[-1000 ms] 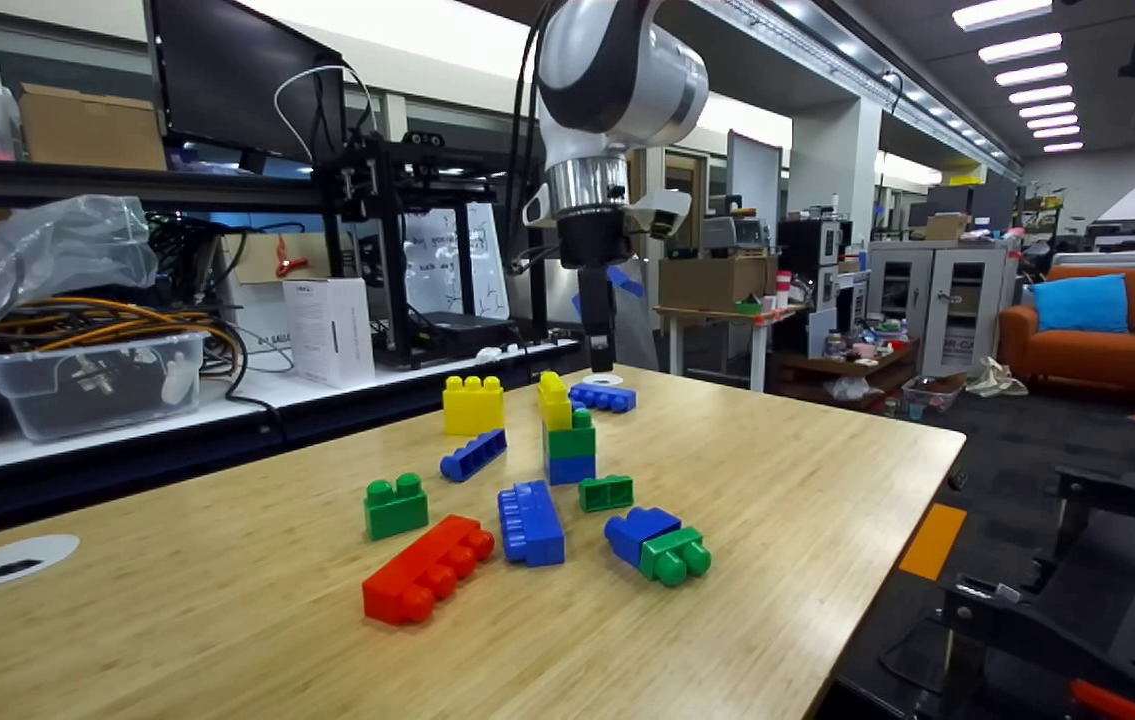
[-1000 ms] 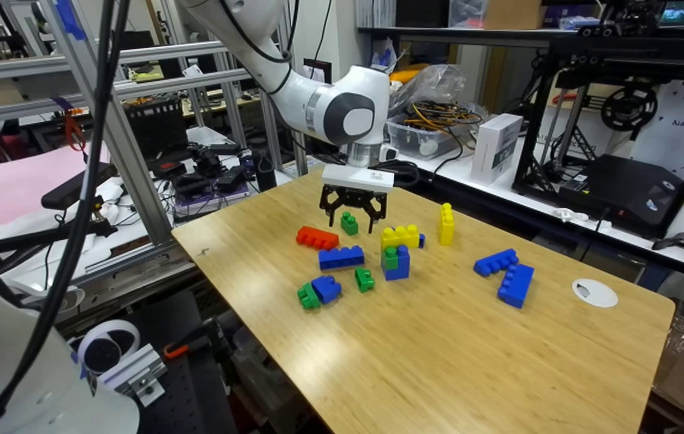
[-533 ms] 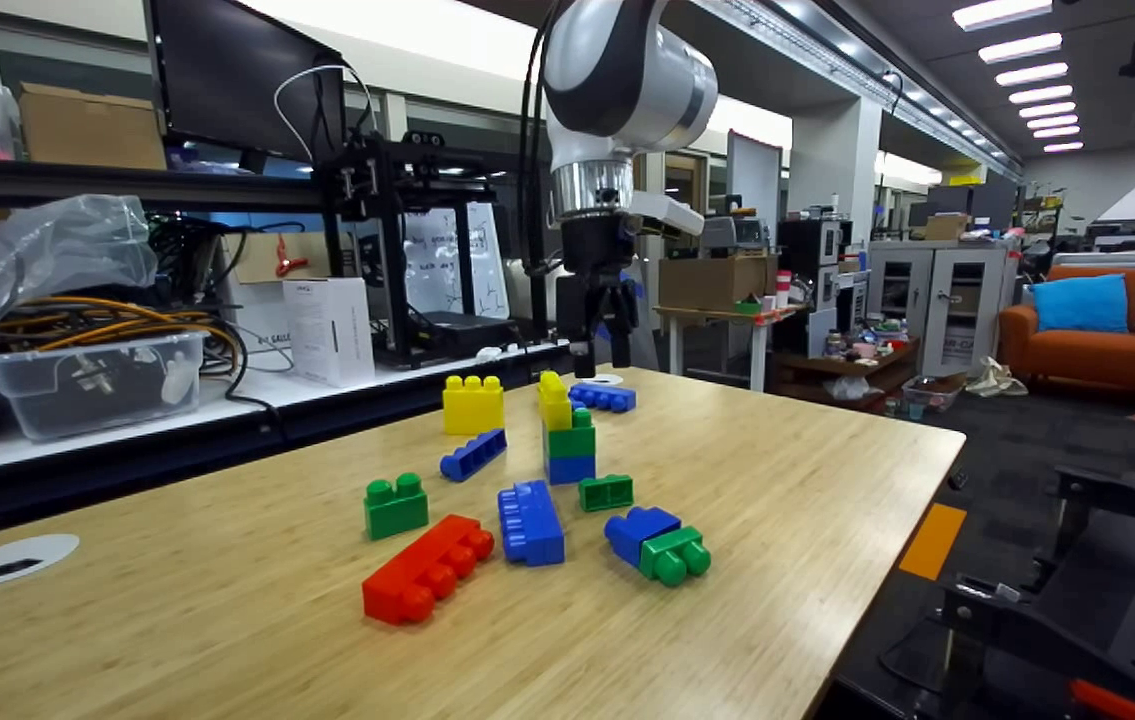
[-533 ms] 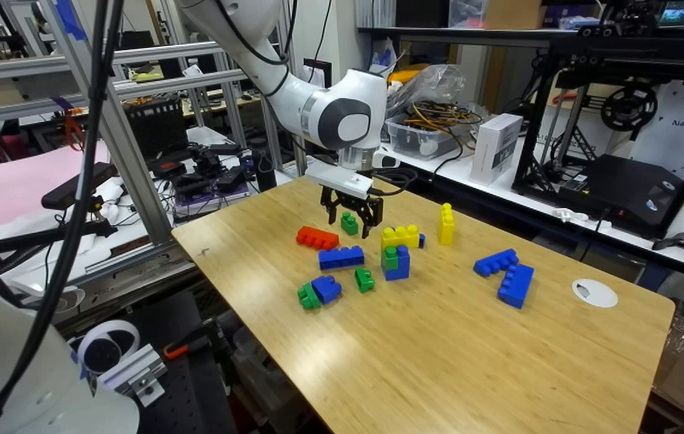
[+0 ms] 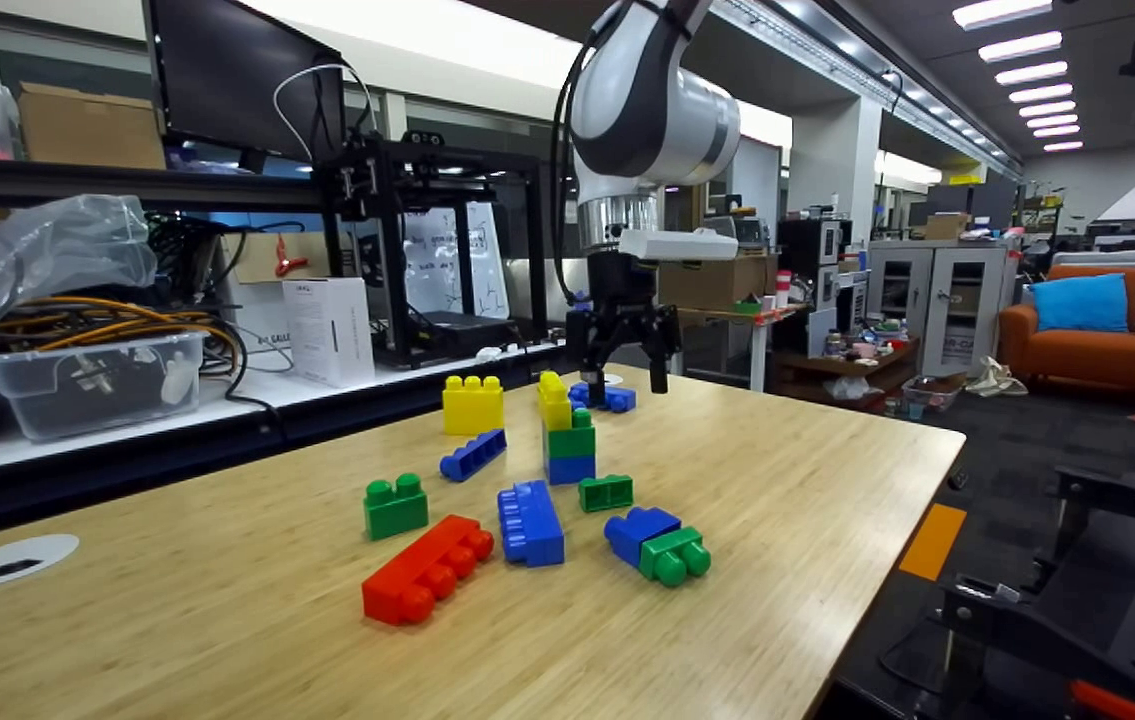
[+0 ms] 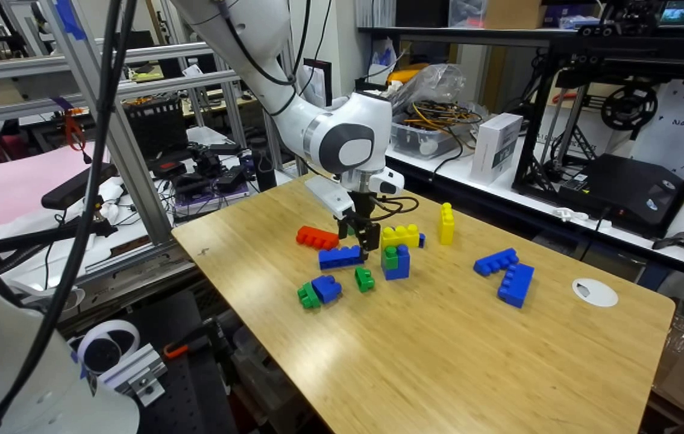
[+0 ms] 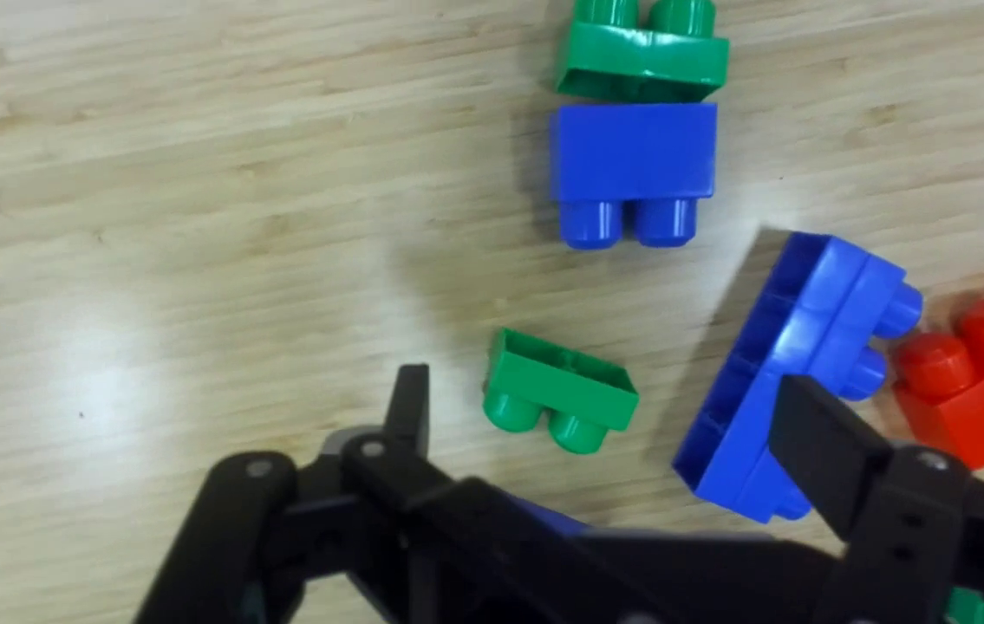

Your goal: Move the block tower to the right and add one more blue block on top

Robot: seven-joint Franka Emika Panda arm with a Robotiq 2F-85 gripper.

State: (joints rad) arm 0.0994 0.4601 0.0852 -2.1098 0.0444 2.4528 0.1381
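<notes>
Pale wood for the broad, level counter [image 6: 498, 361]. Above, on a white-and-black robot arm [image 6: 342, 144], a black two-fingered end effector [image 5: 628, 390], released, fingers [image 7: 821, 442] spread wide with nothing gripped. Near the end effector in both exterior views, the block tower [image 6: 396, 263], a stubby stack of studded plastic toy bricks, upright on the counter, seemingly clear of the fingers. Main worry here: toppling or splitting the stack, by clipping the upper part with one low finger or by squeezing only the top and lifting that part away. In looks, glossy and stepped: a yellow rectangular studded plastic brick [image 5: 555, 405] highest, a small green plastic brick [image 5: 572, 442] lower and to one side, shiny blue plastic [image 5: 572, 469] at the foot, bare studs on the lower step. Close by, a long blue studded plastic brick [image 6: 340, 259] on its side, liable to be shoved along by a careless sweep. Smallest, and apart from the tower, the blue two-stud plastic block [image 7: 635, 156], beside a loose green plastic brick [image 7: 643, 61], touching or just apart, hard to tell; nearer the tower, a tipped-over green plastic brick [image 7: 561, 386]. Likely trouble: a crooked grasp from a finger landing on the tipped-over one, the neighbour dragged along with the blue block, or a poor fit on top for want of turning upright first. In looks, plain shiny blue, boxy, lying on one side, both rounded studs in sight.
</notes>
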